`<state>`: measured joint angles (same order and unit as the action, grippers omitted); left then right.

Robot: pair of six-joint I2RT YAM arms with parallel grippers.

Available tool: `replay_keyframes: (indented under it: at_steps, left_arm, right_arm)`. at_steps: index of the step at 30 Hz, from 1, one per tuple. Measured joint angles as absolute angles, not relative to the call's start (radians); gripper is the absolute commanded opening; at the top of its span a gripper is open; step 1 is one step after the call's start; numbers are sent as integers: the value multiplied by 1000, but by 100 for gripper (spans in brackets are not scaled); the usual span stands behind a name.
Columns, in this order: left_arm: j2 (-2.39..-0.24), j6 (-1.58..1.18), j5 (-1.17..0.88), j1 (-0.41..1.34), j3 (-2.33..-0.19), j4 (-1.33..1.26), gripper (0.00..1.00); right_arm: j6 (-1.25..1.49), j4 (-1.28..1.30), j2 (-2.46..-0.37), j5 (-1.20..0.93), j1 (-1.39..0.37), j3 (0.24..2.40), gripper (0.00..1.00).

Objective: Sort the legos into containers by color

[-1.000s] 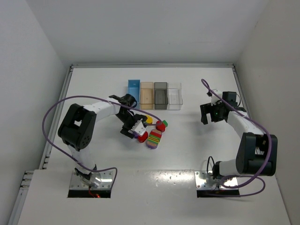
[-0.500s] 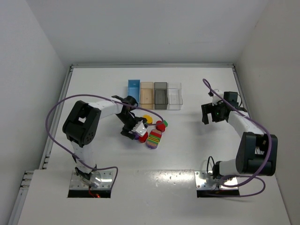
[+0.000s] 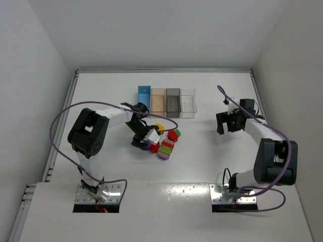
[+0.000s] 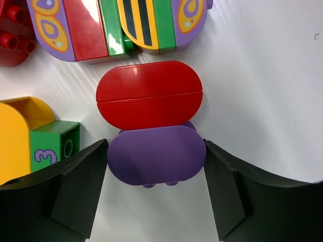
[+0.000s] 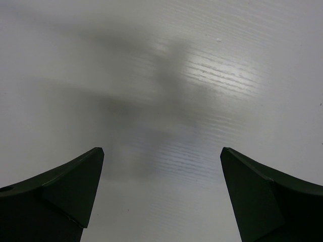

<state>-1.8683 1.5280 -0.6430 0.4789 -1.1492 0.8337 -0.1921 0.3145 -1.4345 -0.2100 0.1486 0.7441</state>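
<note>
In the left wrist view a purple rounded lego [image 4: 156, 154] lies on the table against a red rounded lego [image 4: 149, 96]. My left gripper [image 4: 155, 145] is closing on the purple one, a finger touching each end. A multicoloured clump [image 4: 121, 25] lies beyond, and a yellow brick [image 4: 15, 136] joined to a green brick [image 4: 53, 146] lies to the left. From above, the left gripper [image 3: 146, 143] sits at the left of the lego pile [image 3: 165, 149]. The containers stand in a row: blue [image 3: 144, 94], tan [image 3: 158, 101], dark grey [image 3: 173, 102], clear [image 3: 188, 103]. My right gripper [image 3: 224, 123] is open over bare table.
White walls close in the table on the left, right and back. The right wrist view shows only bare white table between the right gripper's [image 5: 161, 156] fingers. Purple cables loop off both arms.
The left gripper's fingers are closing in onto the purple lego and the wrist has shifted slightly. The right arm has hardly moved.
</note>
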Motion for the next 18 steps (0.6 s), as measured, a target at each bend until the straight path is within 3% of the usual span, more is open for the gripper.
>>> replay_keyframes:
  at_steps: [2, 6, 10, 12, 18]
  left_arm:
    - [-1868, 1509, -646, 479, -1149, 831, 74]
    - [-1868, 1477, -650, 488, -1149, 818, 44]
    - [-1868, 1426, -653, 504, -1149, 802, 25]
    - [-1862, 1393, -656, 507, -1147, 790, 18]
    - [-1688, 1196, -667, 508, -1031, 683, 15]
  right_arm:
    - [-192, 315, -1439, -210, 148, 744, 99]
    - [-192, 314, -1440, -210, 148, 744, 99]
    - [-192, 314, -1440, -216, 147, 744, 99]
    - [-187, 316, -1440, -228, 142, 746, 99]
    - [-126, 344, -1440, -326, 104, 806, 95]
